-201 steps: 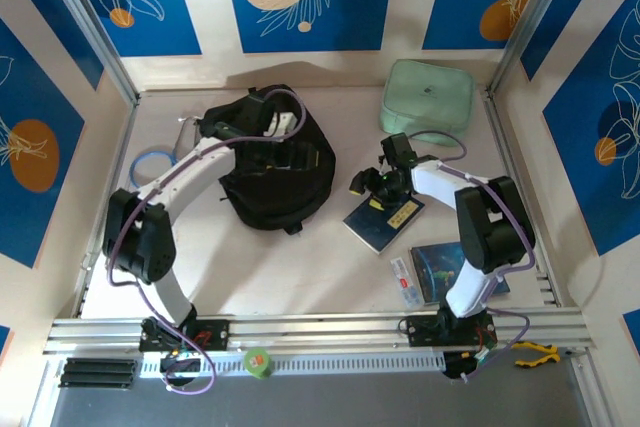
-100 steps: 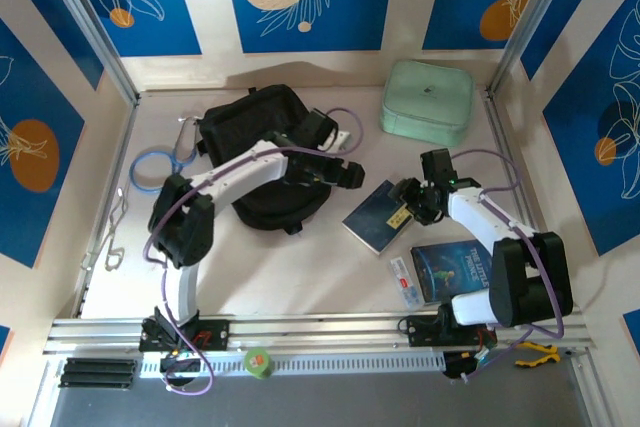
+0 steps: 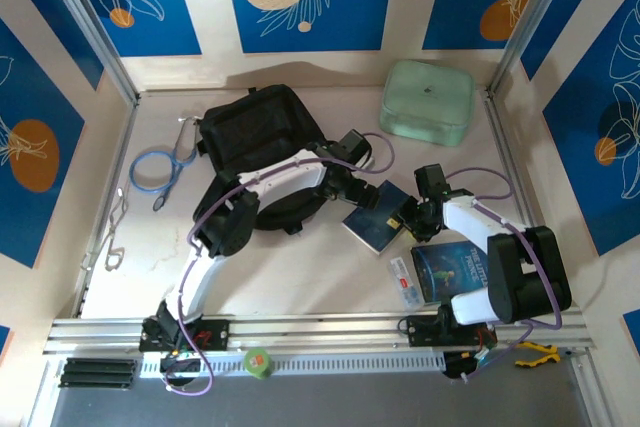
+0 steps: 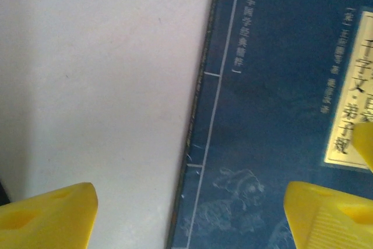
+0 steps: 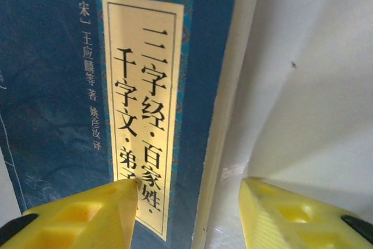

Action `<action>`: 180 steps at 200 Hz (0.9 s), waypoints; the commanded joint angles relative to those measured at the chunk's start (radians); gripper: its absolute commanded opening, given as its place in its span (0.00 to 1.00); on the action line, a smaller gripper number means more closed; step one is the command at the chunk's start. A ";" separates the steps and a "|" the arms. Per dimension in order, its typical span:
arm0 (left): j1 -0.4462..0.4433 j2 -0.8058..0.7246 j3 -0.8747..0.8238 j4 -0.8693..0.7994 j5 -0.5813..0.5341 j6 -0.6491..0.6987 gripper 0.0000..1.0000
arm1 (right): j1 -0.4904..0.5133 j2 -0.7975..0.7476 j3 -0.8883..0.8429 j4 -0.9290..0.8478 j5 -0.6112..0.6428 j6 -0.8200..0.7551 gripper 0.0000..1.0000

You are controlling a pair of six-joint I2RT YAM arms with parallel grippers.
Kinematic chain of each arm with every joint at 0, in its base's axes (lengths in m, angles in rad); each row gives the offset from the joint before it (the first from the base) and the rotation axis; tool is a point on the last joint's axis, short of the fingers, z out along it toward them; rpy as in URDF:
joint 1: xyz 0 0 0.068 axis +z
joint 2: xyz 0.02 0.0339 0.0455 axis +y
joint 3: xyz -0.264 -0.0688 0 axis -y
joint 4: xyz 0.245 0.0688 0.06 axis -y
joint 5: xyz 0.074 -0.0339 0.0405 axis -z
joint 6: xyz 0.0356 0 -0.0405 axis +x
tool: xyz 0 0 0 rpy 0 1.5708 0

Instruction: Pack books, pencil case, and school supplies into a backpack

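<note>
Two books on the table (image 3: 300, 272), a dark navy book (image 3: 375, 230) and a larger blue book (image 3: 445, 269), one pencil case (image 3: 402, 280), one black backpack (image 3: 255, 132), one mint-green pouch (image 3: 428, 102), one coiled blue cable (image 3: 152, 168), one green roll (image 3: 258, 361), perhaps two linked metal clips (image 3: 113, 247) by the table's left edge, too small to count surely

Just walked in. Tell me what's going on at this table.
Both arms are at the small navy book, which lies flat on the table beside the black backpack. The left gripper is open and straddles one edge of the book. The right gripper is open and straddles the opposite edge. Neither has closed on it yet. The larger blue book and the pencil case lie near the right arm's base, unpacked.
</note>
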 commanded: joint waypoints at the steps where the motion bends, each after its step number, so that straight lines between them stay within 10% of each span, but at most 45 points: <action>1: -0.010 0.049 0.064 -0.076 -0.032 0.033 0.80 | 0.005 0.010 0.013 -0.001 -0.010 0.005 0.48; 180: -0.072 0.207 0.091 -0.162 -0.091 0.068 0.53 | 0.062 -0.004 0.125 -0.110 -0.001 -0.028 0.37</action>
